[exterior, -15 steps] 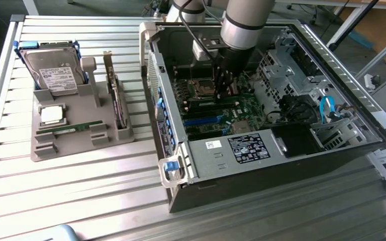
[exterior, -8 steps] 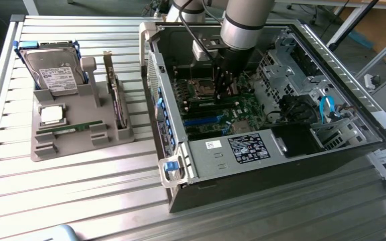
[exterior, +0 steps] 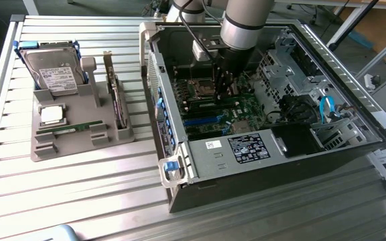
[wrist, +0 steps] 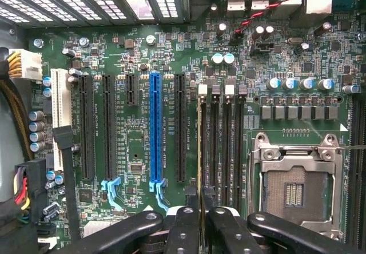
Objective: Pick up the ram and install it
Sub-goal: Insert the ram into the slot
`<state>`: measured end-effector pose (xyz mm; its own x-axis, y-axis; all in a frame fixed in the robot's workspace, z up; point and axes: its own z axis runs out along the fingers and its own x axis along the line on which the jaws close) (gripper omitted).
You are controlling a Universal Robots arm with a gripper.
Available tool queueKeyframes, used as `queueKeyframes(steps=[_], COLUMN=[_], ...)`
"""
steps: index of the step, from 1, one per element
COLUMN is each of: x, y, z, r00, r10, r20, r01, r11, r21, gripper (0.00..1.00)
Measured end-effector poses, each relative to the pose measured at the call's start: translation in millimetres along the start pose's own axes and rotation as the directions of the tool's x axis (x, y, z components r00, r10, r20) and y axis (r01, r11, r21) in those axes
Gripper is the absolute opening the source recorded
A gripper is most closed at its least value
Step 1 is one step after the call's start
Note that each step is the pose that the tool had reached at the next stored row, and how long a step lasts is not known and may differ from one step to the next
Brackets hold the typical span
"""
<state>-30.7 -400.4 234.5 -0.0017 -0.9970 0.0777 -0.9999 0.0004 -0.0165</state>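
Note:
My gripper [wrist: 199, 222] reaches down into the open computer case [exterior: 179, 150], over the green motherboard [wrist: 131, 168]. Its black fingers [wrist: 183, 228] are shut on the ram [wrist: 199, 145]. I see the ram edge-on as a thin greenish strip running away from the fingertips. It lines up with the outermost of the black memory slots [wrist: 204, 139], beside the blue expansion slot [wrist: 155, 128]. Whether it touches the slot I cannot tell. In the exterior view the gripper [exterior: 223, 85] stands upright just to the right of the processor socket [exterior: 201, 89].
The open processor socket [wrist: 294, 191] lies next to the memory slots. Cables [wrist: 20, 151] and drive cages [exterior: 293, 75] crowd the case walls. On the exterior view's left, a grey tray [exterior: 59, 148] holds a hard drive [exterior: 52, 70], a silver processor chip [exterior: 52, 114] and an upright card [exterior: 116, 95].

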Motion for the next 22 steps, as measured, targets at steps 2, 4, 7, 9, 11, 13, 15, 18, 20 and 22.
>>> queueKeyframes(steps=[2, 4, 7, 9, 11, 13, 15, 18, 20, 22], x=[0.0, 0.0, -0.1, -0.1, -0.1, -0.1, -0.1, -0.2, -0.4, -1.0], y=[0.0, -0.1, -1.6, -3.0, -3.7, -3.7, -3.8, -3.8, -3.9, -3.9], z=[0.0, 0.0, 0.1, 0.2, 0.2, 0.3, 0.5, 0.9, 1.1, 1.3], r00=[1.0000, 1.0000, 1.0000, 1.0000, 1.0000, 1.0000, 1.0000, 1.0000, 0.9999, 0.9998], r10=[0.000, 0.000, 0.000, 0.000, 0.000, 0.000, 0.000, 0.005, 0.014, 0.022], r20=[-0.0006, -0.0007, -0.0007, -0.0008, -0.0009, -0.0009, -0.0007, -0.0007, -0.0008, -0.0009], r01=[0.000, 0.000, 0.000, 0.000, 0.000, 0.000, 0.000, -0.005, -0.014, -0.022], r11=[1.0000, 1.0000, 1.0000, 1.0000, 1.0000, 1.0000, 1.0000, 1.0000, 0.9999, 0.9998], r21=[-0.0001, 0.0000, -0.0002, -0.0007, -0.0010, -0.0010, -0.0009, -0.0012, -0.0019, -0.0025], gripper=[0.13, 0.13, 0.13, 0.13, 0.13, 0.13, 0.13, 0.13, 0.13, 0.13])
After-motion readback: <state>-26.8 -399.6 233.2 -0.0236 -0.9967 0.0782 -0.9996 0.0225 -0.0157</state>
